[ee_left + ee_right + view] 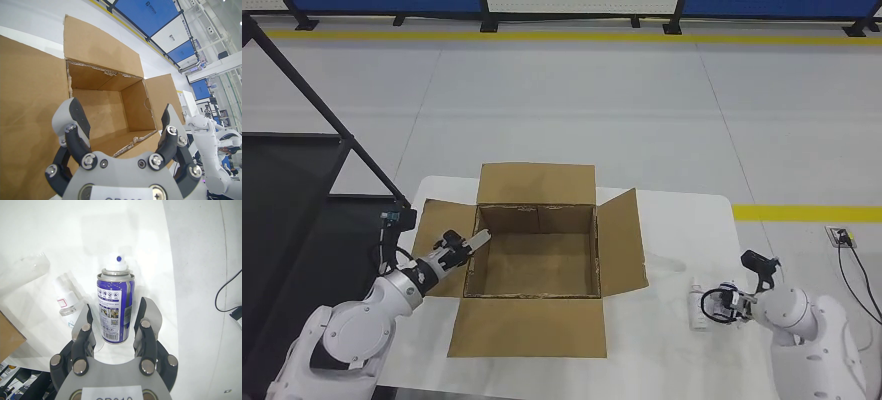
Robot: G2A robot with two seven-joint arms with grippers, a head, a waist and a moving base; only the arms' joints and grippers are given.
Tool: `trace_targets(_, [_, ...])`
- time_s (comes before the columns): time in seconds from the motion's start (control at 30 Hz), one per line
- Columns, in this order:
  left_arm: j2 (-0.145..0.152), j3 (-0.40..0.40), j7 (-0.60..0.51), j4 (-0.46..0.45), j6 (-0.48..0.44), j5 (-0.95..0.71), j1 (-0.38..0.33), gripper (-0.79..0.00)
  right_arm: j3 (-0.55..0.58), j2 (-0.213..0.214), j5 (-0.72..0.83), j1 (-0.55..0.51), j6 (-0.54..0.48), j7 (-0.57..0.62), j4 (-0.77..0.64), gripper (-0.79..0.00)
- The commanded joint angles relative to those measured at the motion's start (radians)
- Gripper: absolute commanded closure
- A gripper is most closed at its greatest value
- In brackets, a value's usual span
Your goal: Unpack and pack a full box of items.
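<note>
White worktop (682,230), pale factory floor (572,100) with a yellow line (572,36) beyond. Cardboard box (532,265) sits mid-worktop, flaps (537,183) folded out on all four sides, interior bare to the bottom.

Task items seen: blue spray can (113,309) and small clear bottle (66,306), both lying on their sides on the worktop to the robot's right of the box, well apart from it. Bottle lies just beside the can, on the box side.

Key relation: the can lies directly between the fingers of the right claw (116,305). Can's long axis is horizontal, nozzle (116,260) towards the far side of the worktop. Claw comes in at a slant from above, so its fingers flank the lower half of the body, across its width. Right arm is by far the nearer; the left arm is on the far side of the box.

Right claw: fingers apart, slightly wider than the can, a thin gap visible each side. Not clamped, holds nothing. One finger (83,319) sits between can and bottle, close to the bottle's base; cannot tell if touching.

Left claw (122,106): fingers wide apart, empty, hovering at the box's left rim, pointing into the interior.

Judgement: box reads as unpacked. Step in hand is letting go of the can, probably just laid down after unpacking. Risk: the inner finger rolls the bottle.
</note>
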Motion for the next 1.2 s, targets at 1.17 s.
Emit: trace_targets(1.17, [0.002,-0.472,-0.002,-0.068,-0.089,-0.391,0.425,-0.785,-0.104,0.033,0.706,-0.012,-0.376,-0.073,-0.342,-0.785])
